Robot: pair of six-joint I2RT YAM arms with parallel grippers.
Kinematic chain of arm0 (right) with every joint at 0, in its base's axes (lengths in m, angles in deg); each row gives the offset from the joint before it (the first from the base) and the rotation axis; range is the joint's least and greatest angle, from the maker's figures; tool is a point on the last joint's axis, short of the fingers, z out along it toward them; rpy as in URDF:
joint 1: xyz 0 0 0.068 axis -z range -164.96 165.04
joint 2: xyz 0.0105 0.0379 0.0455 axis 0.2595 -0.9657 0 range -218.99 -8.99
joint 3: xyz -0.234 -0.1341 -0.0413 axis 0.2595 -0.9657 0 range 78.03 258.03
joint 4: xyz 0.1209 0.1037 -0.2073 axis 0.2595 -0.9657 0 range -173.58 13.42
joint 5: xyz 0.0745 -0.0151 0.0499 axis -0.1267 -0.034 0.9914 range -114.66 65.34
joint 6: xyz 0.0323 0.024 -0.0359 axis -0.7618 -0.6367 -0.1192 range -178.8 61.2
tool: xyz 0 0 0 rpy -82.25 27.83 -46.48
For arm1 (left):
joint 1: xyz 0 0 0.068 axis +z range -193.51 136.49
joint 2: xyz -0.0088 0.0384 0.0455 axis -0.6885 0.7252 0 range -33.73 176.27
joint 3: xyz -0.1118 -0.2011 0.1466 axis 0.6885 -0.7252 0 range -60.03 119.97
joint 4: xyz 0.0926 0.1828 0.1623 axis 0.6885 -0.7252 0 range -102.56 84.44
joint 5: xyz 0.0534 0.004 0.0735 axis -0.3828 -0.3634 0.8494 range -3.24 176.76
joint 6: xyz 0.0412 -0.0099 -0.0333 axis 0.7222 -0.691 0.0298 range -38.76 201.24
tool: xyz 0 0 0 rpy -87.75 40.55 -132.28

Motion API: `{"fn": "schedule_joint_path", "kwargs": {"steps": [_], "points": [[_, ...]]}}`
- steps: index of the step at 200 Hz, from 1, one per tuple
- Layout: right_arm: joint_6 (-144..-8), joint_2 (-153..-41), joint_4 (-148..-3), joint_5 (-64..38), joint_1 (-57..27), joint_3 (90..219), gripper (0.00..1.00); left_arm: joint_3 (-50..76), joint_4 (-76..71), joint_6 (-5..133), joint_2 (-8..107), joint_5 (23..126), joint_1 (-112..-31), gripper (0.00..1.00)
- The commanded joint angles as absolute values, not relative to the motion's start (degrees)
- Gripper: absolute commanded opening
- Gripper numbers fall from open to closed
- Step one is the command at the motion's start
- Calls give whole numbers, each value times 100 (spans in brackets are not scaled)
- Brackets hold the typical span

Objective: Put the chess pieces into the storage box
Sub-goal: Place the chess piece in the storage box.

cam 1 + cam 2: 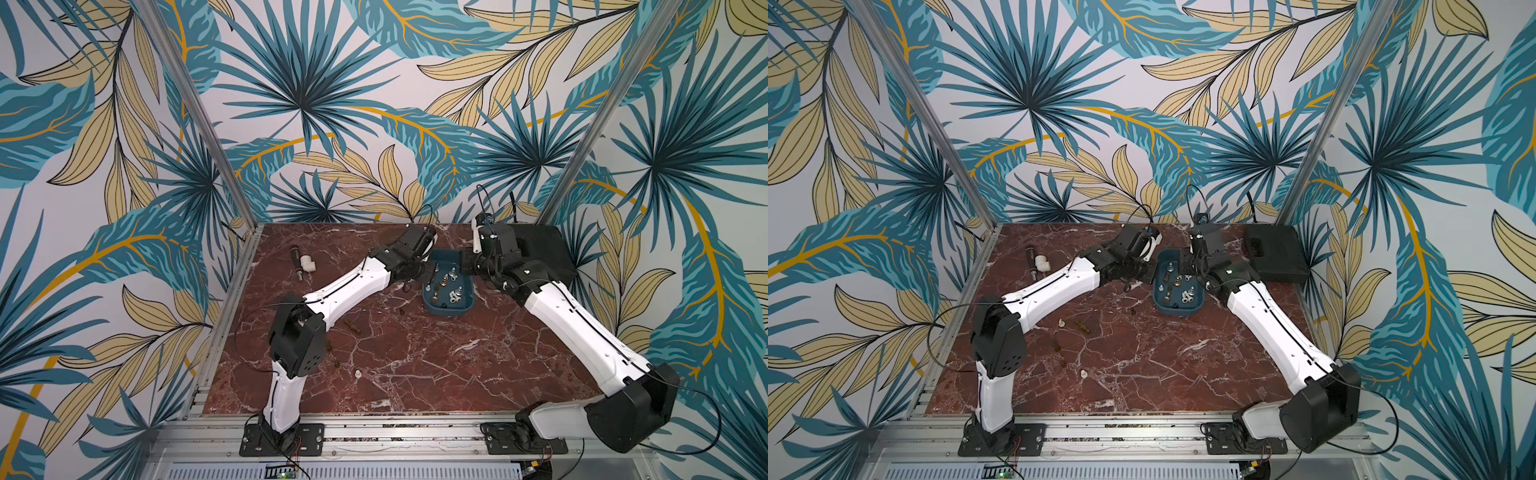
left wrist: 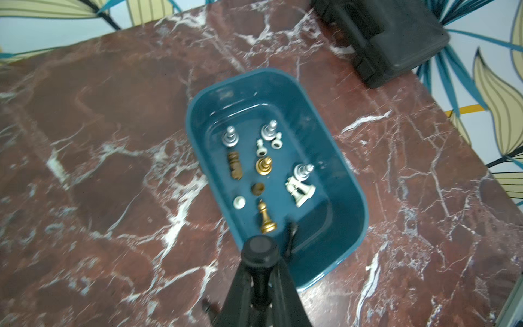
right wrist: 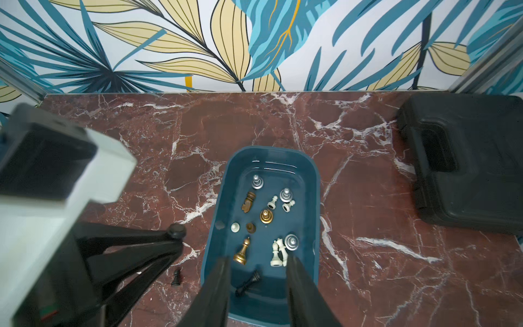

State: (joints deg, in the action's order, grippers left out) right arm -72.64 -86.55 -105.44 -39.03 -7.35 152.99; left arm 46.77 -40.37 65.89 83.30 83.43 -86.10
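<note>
Left gripper [image 3: 177, 233] pinched a black piece [image 2: 259, 245] just left of storage box [image 2: 360, 198], mid-far table; right gripper [image 3: 258, 260] spread, empty, over it. Risk: release short of rim, piece would roll off; crowded arms could clash. Stray pieces [image 1: 357, 373] lay near-left. Red veined marble tabletop [image 1: 415, 365], leaf-print walls [image 1: 311, 104].

From above, the dark pieces [image 1: 353, 326] lying on the table [image 1: 415, 374] are too small to name. My left wrist view is smeared; the black piece [image 2: 259, 247] pinched in my left fingers [image 2: 237, 286] shows only its round end. The storage box [image 3: 212, 240] hides its near corners behind my right fingers [image 3: 223, 271].
</note>
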Motion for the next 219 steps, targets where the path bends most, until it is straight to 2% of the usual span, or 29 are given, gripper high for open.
{"fn": "schedule_joint_path", "kwargs": {"steps": [1, 73, 174, 219], "points": [[-7183, -8357, -10261, -4165, -686, 15028, 38, 4978, -4012, 6762, 8871, 8085, -8761, 9], [-7153, -8114, -10180, -4147, -608, 14817, 38, 5326, -3633, 6950, 9691, 7872, -8997, 10], [-7154, -8151, -10105, -4013, -604, 14790, 38, 6210, -4198, 7483, 10597, 8415, -8992, 14], [-7119, -8124, -10109, -4043, -600, 14791, 38, 6336, -4213, 7450, 10619, 8433, -8996, 33]]}}
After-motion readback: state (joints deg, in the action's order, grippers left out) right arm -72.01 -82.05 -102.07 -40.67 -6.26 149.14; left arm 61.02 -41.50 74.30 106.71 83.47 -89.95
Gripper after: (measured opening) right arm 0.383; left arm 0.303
